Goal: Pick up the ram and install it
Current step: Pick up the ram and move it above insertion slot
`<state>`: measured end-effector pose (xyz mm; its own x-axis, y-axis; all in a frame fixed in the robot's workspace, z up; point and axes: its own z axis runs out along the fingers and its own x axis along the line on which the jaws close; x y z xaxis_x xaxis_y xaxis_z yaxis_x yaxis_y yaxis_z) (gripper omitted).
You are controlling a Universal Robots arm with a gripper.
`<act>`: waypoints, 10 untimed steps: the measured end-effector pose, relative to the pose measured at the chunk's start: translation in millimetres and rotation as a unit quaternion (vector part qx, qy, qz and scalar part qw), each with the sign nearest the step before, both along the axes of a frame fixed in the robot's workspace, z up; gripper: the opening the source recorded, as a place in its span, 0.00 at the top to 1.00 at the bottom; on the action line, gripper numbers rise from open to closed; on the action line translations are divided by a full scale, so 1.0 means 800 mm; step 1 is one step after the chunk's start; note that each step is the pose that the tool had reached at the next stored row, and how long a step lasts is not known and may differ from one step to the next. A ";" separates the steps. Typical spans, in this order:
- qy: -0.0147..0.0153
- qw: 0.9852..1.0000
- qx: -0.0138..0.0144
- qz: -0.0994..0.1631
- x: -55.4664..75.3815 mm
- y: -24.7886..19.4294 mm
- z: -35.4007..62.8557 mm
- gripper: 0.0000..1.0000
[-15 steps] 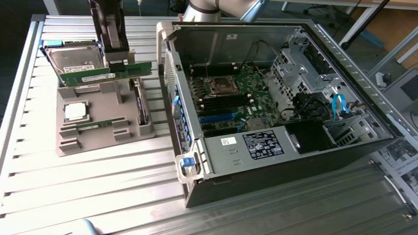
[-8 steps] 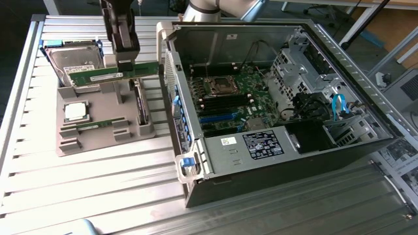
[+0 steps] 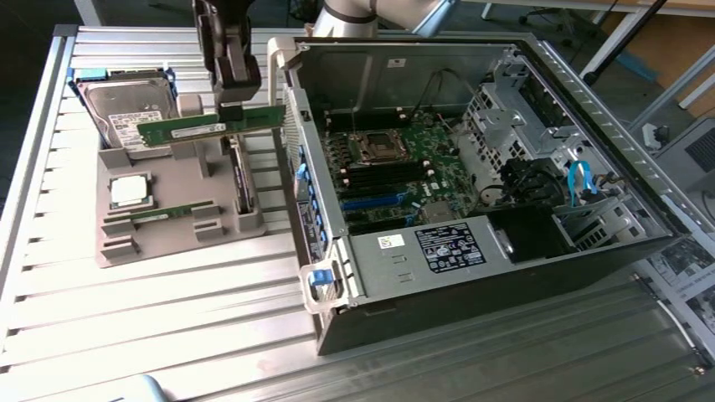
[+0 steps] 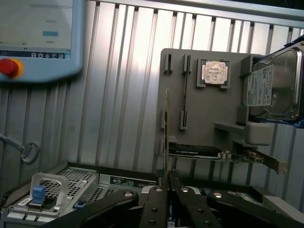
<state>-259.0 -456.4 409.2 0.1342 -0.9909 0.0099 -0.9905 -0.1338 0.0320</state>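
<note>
One arm [image 3: 347, 15] reached down over the far edge of the slatted table [image 3: 167, 327], its gripper [image 3: 230, 115] pointing straight down above the grey holder [image 3: 167, 244]. The fingers were pinched almost together on the top edge of one ram [image 3: 201, 129]. The stick hung level in the air, long side horizontal, over the holder's far end and in front of the hard drive [image 3: 129, 109], clear of every slot.

Two memory sticks were in sight: the one gripped and a second ram [image 3: 156, 216] seated in a slot near the holder's front edge. The holder also carried the one hard drive at its far corner and one processor [image 3: 129, 191] near its middle. One card [image 3: 240, 184] stood on edge along the side nearest the case [image 3: 503, 289].

That single case lay open on its side on the table, just beside the holder at the exterior view's right, with its motherboard [image 3: 391, 159] exposed.

From the wrist camera the gripper [image 4: 167, 183] showed the ram [image 4: 166, 133] edge-on as a thin line rising between the fingers. The holder [image 4: 209, 109] lay beyond it, and one pendant [image 4: 38, 38] with a red button stood out against the table slats.
</note>
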 end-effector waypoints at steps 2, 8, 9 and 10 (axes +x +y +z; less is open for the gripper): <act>0.001 1.000 0.000 0.000 0.004 0.0000 0.000 0.87; 0.002 1.000 0.000 0.000 0.019 0.0000 0.000 0.87; 0.003 1.000 0.000 0.000 0.022 0.0000 0.000 0.87; 0.003 1.000 0.000 0.000 0.025 0.0000 0.000 0.87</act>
<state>-239.2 -456.4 409.2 0.1343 -0.9909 0.0099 -0.9903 -0.1338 0.0378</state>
